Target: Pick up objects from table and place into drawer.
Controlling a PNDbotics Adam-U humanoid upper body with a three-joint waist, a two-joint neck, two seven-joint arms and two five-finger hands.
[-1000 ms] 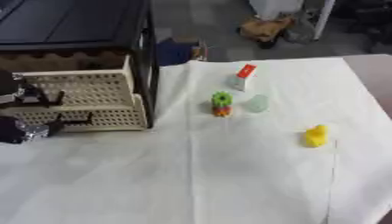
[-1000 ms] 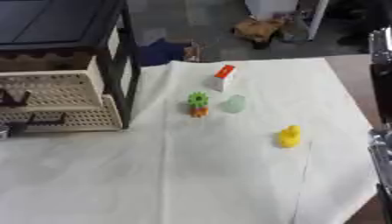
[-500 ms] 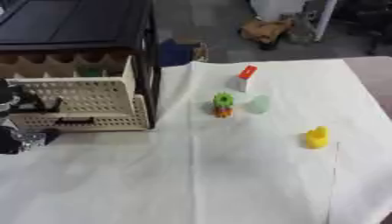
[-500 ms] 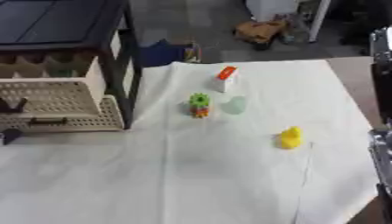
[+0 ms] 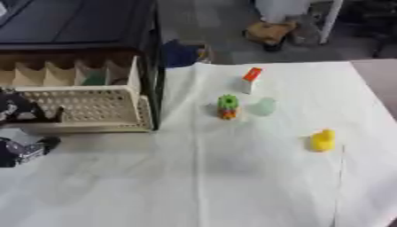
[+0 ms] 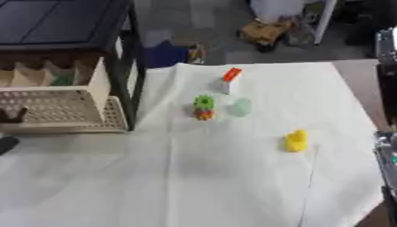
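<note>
Drawer (image 5: 85,104) open w/ something green inside. Four objs left on bench (image 5: 232,177): yellow duck (image 5: 322,140), green toy (image 5: 227,107), pale cup (image 5: 264,106), red-white piece (image 5: 250,79). Left hand (image 5: 19,148) by drawer front, grip can't tell.

A grey floor (image 5: 209,17) lies beyond the white-covered table (image 5: 232,177), with a brown thing (image 5: 267,32) on it.

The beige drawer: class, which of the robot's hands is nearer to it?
Left. The left hand is at the front of the beige drawer, at the view's left edge. The right hand shows at the right edge.
</note>
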